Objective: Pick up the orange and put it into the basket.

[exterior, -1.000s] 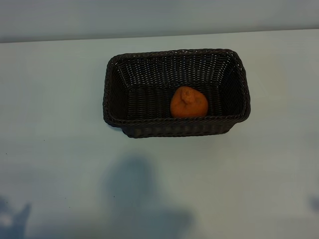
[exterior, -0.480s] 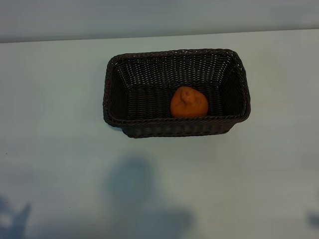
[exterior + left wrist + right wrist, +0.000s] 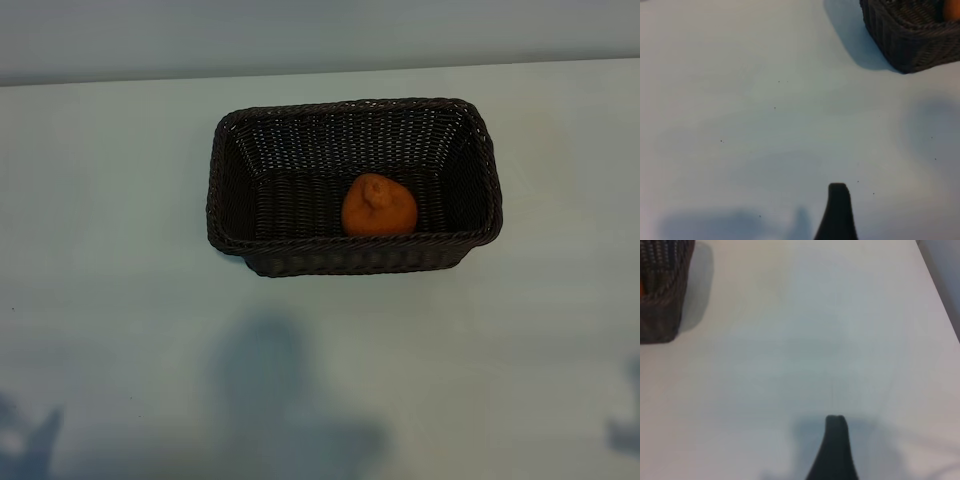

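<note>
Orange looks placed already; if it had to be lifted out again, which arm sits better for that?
Probably right: the orange lies in the basket's right half. Both arms are off over bare table.

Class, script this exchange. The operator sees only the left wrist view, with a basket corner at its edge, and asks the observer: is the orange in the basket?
Observer: Yes. The exterior view shows the orange on the floor of the basket, by the long wall nearer that camera.
Operator: Is anything over it?
Observer: No. In that view nothing is above the basket.
Operator: Where are the right jaws?
Observer: Over bare table, well off the basket, by the right wrist view.
</note>
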`<state>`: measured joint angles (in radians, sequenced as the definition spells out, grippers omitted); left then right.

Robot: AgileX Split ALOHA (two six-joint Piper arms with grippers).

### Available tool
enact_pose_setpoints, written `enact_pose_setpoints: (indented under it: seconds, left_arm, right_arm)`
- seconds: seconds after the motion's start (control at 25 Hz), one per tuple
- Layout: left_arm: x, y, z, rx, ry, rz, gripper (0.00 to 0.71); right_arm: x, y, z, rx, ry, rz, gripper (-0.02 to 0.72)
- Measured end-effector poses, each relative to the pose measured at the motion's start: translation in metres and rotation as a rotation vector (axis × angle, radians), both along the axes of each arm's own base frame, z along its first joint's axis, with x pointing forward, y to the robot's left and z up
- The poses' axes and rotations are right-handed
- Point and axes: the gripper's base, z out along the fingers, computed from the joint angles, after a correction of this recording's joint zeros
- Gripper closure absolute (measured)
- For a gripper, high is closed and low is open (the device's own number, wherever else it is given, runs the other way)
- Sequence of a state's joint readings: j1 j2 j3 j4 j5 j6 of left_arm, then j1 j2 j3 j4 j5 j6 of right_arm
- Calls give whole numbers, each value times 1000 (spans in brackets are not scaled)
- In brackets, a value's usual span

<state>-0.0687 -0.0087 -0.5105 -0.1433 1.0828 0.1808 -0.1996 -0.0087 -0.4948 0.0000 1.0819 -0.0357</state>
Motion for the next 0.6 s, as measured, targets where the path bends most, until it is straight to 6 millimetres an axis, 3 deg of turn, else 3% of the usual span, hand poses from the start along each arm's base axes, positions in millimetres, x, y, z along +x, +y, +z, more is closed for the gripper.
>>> enact_pose_setpoints:
  seconds: [0.6]
  left_arm:
    - [0,0,0,1,0,-1,117]
  right_arm:
    - [1,0,0,-3,-9,33,132]
